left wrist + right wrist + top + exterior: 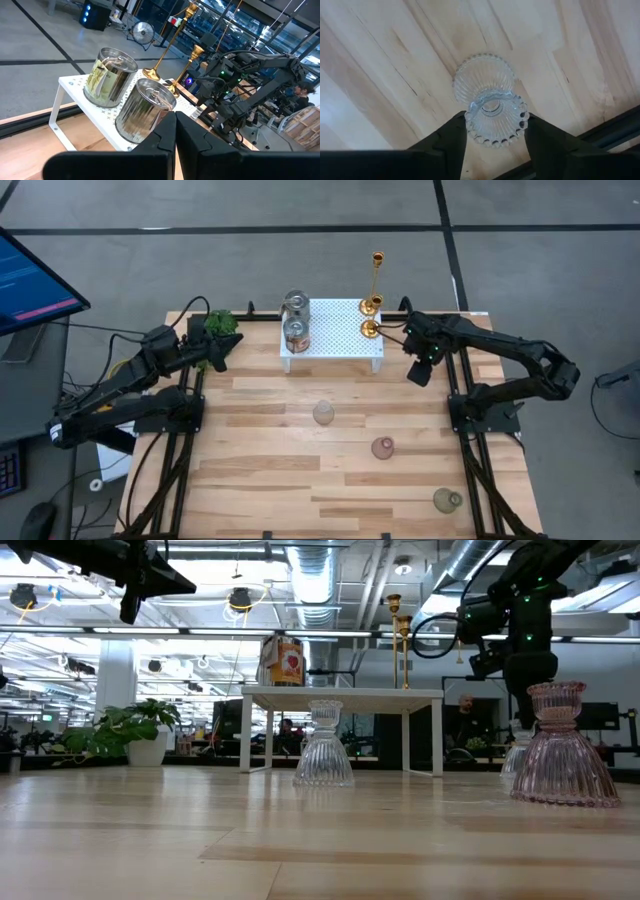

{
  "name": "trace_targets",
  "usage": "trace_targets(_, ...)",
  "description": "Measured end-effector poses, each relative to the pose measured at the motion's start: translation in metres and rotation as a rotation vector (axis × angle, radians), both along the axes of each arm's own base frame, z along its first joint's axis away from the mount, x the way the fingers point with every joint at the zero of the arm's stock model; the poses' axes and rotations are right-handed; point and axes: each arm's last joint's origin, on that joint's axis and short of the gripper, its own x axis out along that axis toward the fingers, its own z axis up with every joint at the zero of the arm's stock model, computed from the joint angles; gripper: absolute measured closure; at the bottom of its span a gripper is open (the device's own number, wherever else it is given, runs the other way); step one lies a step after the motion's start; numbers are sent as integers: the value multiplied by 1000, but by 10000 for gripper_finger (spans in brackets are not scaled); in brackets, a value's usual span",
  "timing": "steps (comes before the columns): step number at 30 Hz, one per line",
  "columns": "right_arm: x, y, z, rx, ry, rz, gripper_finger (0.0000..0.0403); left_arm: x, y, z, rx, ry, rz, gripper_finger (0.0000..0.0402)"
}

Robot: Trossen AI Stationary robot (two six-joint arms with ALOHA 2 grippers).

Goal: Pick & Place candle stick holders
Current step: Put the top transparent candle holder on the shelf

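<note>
Two brass holders point(371, 305), shiny, thin-stemmed and round-based, stand at the right end of the white perforated shelf point(335, 320), beside tin cans point(297, 335). Right gripper point(420, 368) hovers nearby, fingers gripping a ribbed clear glass holder by its rim. Advice: keep the grip and carry it on gently, since smooth glass may slip. Left gripper point(175, 132), fingers together, waits near the plant point(222, 325).

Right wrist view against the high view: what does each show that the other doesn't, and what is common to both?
Only the right wrist view shows a clear ribbed glass piece held between the right end effector's fingers. Only the high view shows the white shelf with two tin cans and the gold candle stick holders, three glass holders and the waiting left end effector. Both show the wooden table and the right end effector.
</note>
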Motion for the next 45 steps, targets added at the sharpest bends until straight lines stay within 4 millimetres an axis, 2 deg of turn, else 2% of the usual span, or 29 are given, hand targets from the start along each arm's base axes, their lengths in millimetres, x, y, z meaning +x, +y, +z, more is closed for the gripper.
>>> trace_targets(6, 5, 11, 0, 15, 11, 23, 252, 0, 0, 0, 0, 0, 0, 396)
trace_targets(16, 26, 43, 5, 43, -24, 48, 246, 0, 0, 0, 0, 0, 0, 396)
trace_targets(25, 48, 68, 40, 19, -114, 84, 248, 0, 0, 0, 0, 0, 0, 396)
trace_targets(35, 60, 84, 101, -4, -245, 97, 248, 0, 0, 0, 1, 0, 0, 396)
trace_targets(38, 62, 86, 114, -22, -277, 91, 248, 0, 0, 0, 1, 0, 0, 396)
trace_targets(42, 79, 86, 122, -20, -261, 101, 248, 0, 0, 0, 1, 0, 0, 396)
trace_targets(45, 104, 86, 127, -25, -255, 157, 248, 0, 0, 0, 1, 0, -1, 396)
